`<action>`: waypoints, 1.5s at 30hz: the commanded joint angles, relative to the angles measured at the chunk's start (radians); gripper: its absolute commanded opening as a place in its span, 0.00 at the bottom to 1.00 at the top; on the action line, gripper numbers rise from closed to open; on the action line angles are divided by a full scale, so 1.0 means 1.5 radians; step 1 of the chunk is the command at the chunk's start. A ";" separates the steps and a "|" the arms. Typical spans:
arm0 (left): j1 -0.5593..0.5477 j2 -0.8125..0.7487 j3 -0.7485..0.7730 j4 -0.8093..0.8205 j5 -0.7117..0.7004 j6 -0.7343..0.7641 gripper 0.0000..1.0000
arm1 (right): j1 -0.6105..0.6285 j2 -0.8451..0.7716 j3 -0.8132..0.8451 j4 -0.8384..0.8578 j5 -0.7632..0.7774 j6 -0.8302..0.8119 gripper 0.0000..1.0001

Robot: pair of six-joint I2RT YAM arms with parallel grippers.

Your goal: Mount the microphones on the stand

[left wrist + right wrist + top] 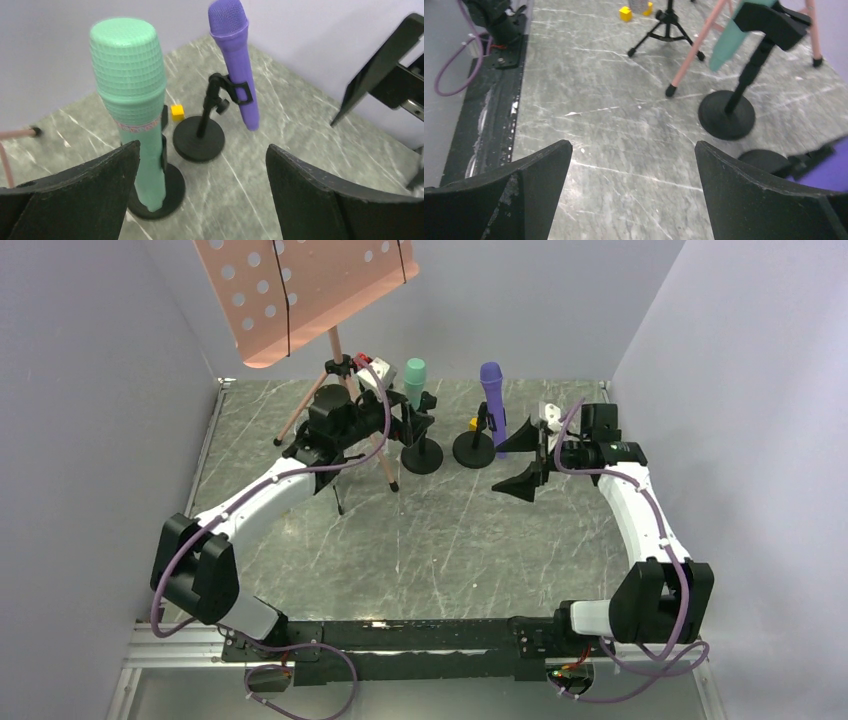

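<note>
The left jaws and right jaws are both spread and hold nothing. The mint-green microphone [131, 95] sits clipped just ahead of the left jaws. The purple microphone [234, 55] is clipped in its own stand [200, 137]. A sideways swing could topple either base. Music stand legs [688, 65] crowd the left, so move over the open near bench [440, 540].

The worktop [420, 540] is a grey-green, marble-look surface, smooth with a faint sheen and thin white veins. The mint-green microphone [132, 95] is matt plastic, its head moulded in a raised grid. The purple microphone [235, 60] is also matt plastic, its head finely dimpled. Its stand [199, 140] is black, with a smooth satin round base. The jaws of the left gripper [202, 147] and right gripper [634, 145] are matt black, grainy and rough-edged. At far left, the music desk [300, 290] is smooth salmon-pink perforated sheet.
</note>
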 commanded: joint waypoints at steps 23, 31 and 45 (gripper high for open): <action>0.174 -0.734 -0.152 -0.679 -0.213 -0.046 0.99 | -0.225 -0.271 -0.037 0.242 0.783 0.758 1.00; 0.173 -0.860 -0.244 -0.733 -0.263 -0.071 0.99 | -0.225 -0.330 -0.102 0.270 0.763 0.734 1.00; 0.173 -0.885 -0.289 -0.682 -0.280 -0.049 0.99 | -0.224 -0.348 -0.133 0.271 0.783 0.729 1.00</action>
